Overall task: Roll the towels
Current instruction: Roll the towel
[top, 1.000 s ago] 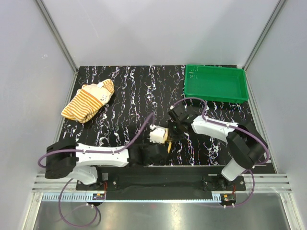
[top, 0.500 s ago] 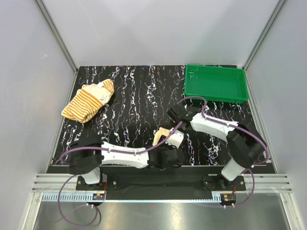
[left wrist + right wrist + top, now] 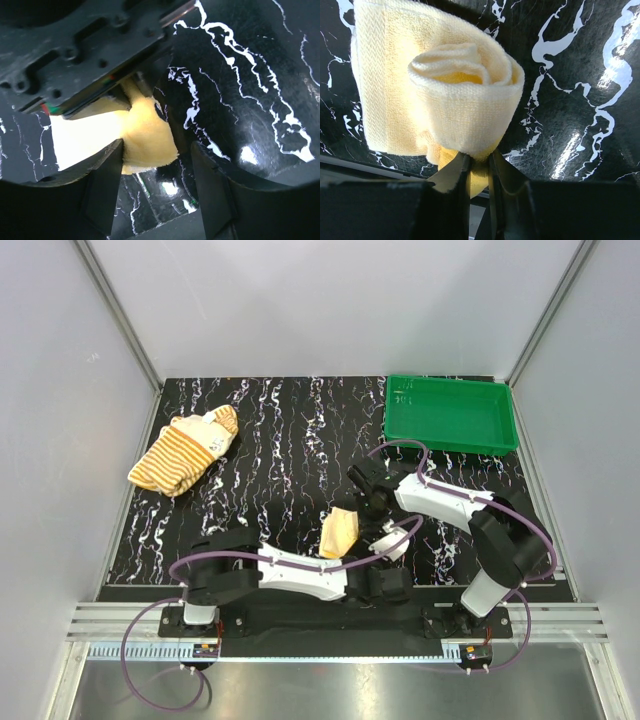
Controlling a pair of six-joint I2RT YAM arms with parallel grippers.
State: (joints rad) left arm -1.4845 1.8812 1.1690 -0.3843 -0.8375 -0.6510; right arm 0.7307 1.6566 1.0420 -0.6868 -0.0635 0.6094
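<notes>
The plain yellow towel [image 3: 455,95] is rolled into a loose coil near the front middle of the mat, and it also shows as the yellow towel [image 3: 340,530] from above. My right gripper [image 3: 479,167] is shut on the roll's lower edge; from above, the right gripper [image 3: 366,514] sits at the towel's right side. My left gripper [image 3: 157,150] is open just in front of the yellow towel [image 3: 145,135], whose corner touches its left finger [image 3: 102,190]. The left gripper [image 3: 380,545] reaches in from the front. The striped towel [image 3: 185,450] lies bunched at the far left, apart from both arms.
A green tray [image 3: 450,415] stands at the back right of the black marbled mat [image 3: 290,440]. My left arm [image 3: 300,575] stretches low along the front edge, close under the right arm's wrist. White enclosure walls surround the mat.
My left arm has swung right along the front edge, bringing its gripper up to the yellow towel with its jaws a little narrower. The towel shows more from above. The right gripper keeps its hold.
</notes>
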